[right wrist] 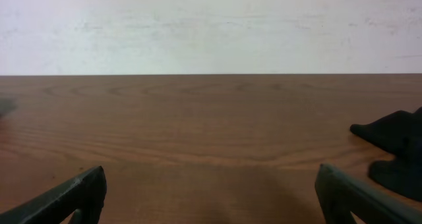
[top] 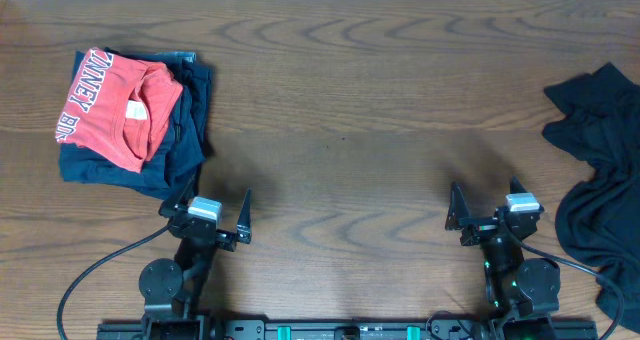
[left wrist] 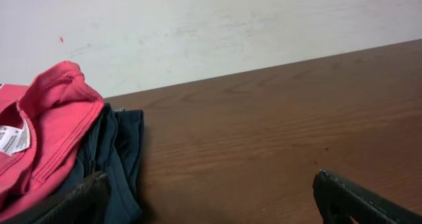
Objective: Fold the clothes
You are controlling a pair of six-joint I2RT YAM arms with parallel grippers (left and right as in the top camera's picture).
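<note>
Tools first: left tool [top: 217, 195] and right tool [top: 484, 193] both spread wide and empty, raised over the near edge of the brown wood-grain bench [top: 350, 100], fingers aimed toward the far wall. Largest thing on the bench: crumpled black soft-fabric shirt [top: 600, 220], heaped at the right edge, partly out of the overhead view, just right of the right tool and not touching it. Long axis roughly near-to-far along that edge; collar, tag and logo hidden, so cannot tell which end is the neck. Probably the very start, with nothing spread flat yet. To do the step well: reach with the right tool for a free edge of the heap rather than its bulk, pinch a single layer, drag toward the bare middle, then bring in the left tool to pull the fabric flat before any fold. Well apart at far left, best left alone: folded red shirt with white lettering [top: 115, 105] lying on folded navy garment [top: 185, 130].
</note>
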